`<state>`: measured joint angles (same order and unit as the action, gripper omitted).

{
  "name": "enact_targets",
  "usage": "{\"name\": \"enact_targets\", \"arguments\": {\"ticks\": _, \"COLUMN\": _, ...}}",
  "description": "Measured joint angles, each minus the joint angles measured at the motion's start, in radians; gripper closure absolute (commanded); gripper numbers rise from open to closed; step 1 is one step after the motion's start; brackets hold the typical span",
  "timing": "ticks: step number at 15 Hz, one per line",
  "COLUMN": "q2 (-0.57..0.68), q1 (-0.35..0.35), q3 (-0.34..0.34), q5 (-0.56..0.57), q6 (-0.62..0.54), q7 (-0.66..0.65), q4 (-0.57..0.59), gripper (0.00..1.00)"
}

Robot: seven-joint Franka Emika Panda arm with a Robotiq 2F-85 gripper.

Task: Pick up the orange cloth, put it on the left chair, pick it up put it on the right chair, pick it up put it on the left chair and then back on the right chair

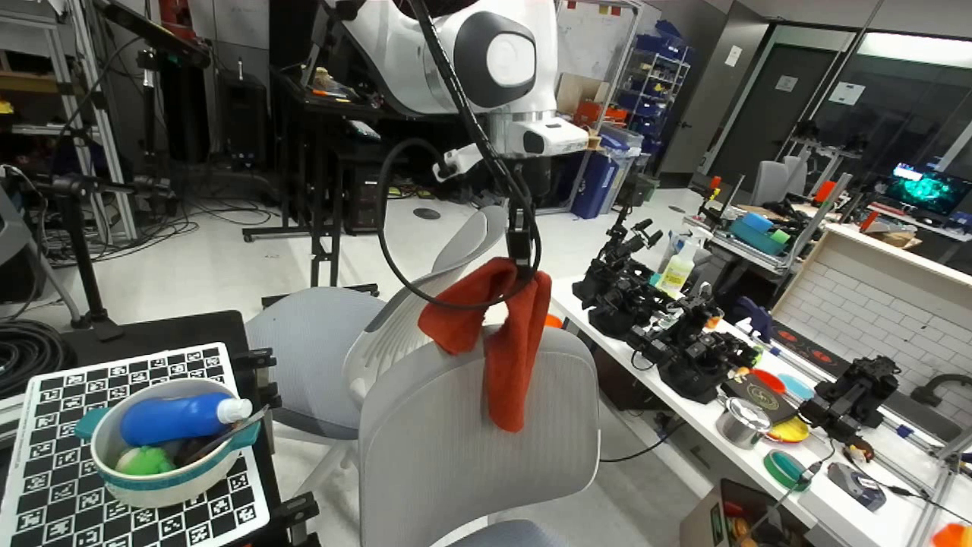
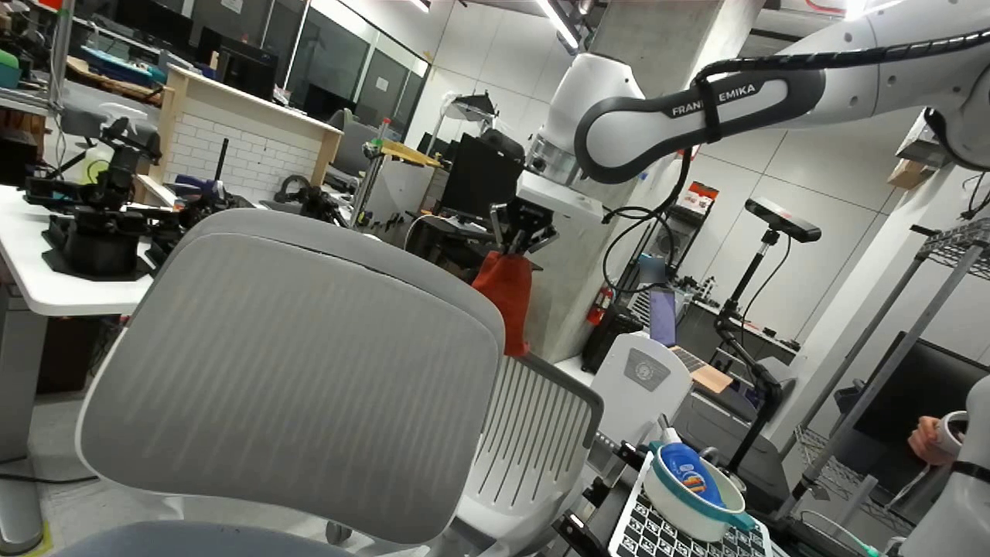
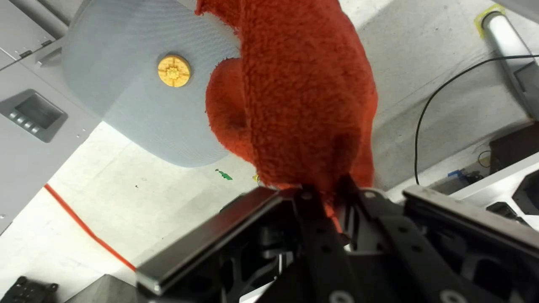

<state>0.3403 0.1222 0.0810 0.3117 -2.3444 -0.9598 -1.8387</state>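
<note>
The orange cloth point(image 1: 516, 346) hangs limp from my gripper point(image 1: 520, 258). The fingers are shut on its upper part, with two flaps hanging down. In an exterior view the longer flap hangs before the backrest of the right chair point(image 1: 456, 448); I cannot tell if it touches. The left chair point(image 1: 391, 334) stands side-on behind it. In an exterior view the cloth point(image 2: 506, 298) hangs under the gripper point(image 2: 517, 244), partly behind the right chair's edge point(image 2: 302, 371), its lower end near the left chair's top point(image 2: 534, 425). In the wrist view the cloth point(image 3: 307, 92) fills the space beyond the fingertips point(image 3: 324, 189).
A bowl point(image 1: 121, 486) with a blue bottle point(image 1: 178, 418) stands on a checkered board point(image 1: 45, 456). A white table point(image 1: 668, 403) with black robot arms and a pot point(image 1: 743, 422) runs along the side. A yellow round piece point(image 3: 174, 70) lies on a grey seat point(image 3: 126, 97).
</note>
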Motion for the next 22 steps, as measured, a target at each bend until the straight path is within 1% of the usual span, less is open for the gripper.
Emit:
{"name": "enact_targets", "arguments": {"ticks": 6, "q2": 0.055, "q1": 0.001, "q3": 0.002, "q5": 0.0, "q6": 0.046, "q7": -0.008, "q4": 0.072, "gripper": 0.96}}
{"name": "enact_targets", "arguments": {"ticks": 10, "q2": 0.096, "q1": 0.011, "q3": 0.002, "q5": 0.0, "q6": 0.05, "q7": -0.02, "q4": 0.101, "gripper": 0.96}}
{"name": "enact_targets", "arguments": {"ticks": 16, "q2": 0.15, "q1": 0.042, "q3": 0.003, "q5": 0.0, "q6": 0.062, "q7": -0.05, "q4": 0.143, "gripper": 0.96}}
{"name": "enact_targets", "arguments": {"ticks": 22, "q2": 0.224, "q1": 0.077, "q3": 0.003, "q5": -0.001, "q6": 0.115, "q7": -0.098, "q4": 0.216, "gripper": 0.96}}
